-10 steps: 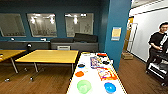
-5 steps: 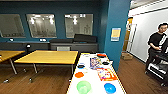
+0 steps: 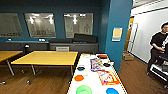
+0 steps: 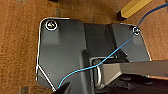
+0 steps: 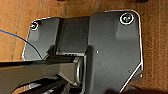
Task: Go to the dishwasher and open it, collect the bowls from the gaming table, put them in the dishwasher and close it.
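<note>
The gaming table (image 3: pixel 93 82), long and white-topped, runs away from me in the lower middle of the head view. Bowls lie on it: a large green one (image 3: pixel 83 89) nearest, a blue one (image 3: pixel 112 91) to its right, an orange one (image 3: pixel 79 78), a black one (image 3: pixel 80 68) and a red one (image 3: pixel 102 56) at the far end. Colourful game sheets (image 3: pixel 108 77) lie between them. The dishwasher is out of view. Both wrist views look down on my own dark base plate over brown wooden floor.
A plain yellow table (image 3: pixel 47 57) stands left of the gaming table, and another (image 3: pixel 7 55) at the far left. A teal pillar (image 3: pixel 117 37) rises just right of the table's far end. A person (image 3: pixel 158 47) stands at the right edge. A dark sofa (image 3: pixel 75 42) lines the back wall.
The head view has crept slightly closer to the gaming table. The bowls and sheets lie as before, and the person stays at the right.
</note>
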Controlling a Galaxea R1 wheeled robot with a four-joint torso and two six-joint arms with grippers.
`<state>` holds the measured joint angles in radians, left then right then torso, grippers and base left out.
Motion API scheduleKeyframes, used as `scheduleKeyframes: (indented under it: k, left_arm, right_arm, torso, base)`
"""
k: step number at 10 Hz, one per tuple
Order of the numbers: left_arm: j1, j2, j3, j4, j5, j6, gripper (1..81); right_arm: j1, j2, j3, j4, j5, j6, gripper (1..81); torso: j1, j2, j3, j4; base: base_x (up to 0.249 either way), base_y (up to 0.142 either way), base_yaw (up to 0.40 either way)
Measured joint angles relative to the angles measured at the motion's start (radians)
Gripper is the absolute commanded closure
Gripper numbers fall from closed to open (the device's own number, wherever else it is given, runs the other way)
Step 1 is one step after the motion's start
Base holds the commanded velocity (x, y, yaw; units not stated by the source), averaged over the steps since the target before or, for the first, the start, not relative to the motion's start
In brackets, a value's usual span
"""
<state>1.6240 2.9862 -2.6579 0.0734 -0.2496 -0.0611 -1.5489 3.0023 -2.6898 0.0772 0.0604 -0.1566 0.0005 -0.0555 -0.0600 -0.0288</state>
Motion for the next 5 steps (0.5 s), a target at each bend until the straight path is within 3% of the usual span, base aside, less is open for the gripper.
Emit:
scheduleKeyframes:
  k: [5]
  left_arm:
    - [0.011,-0.002,0.0,0.0,0.003,-0.007,1.0]
  right_arm:
    - [-0.014,-0.053,0.087,0.0,-0.004,0.001,1.0]
  torso:
    - [0.0,0.002,0.0,0.0]
  base:
    - [0.0,0.0,0.0]
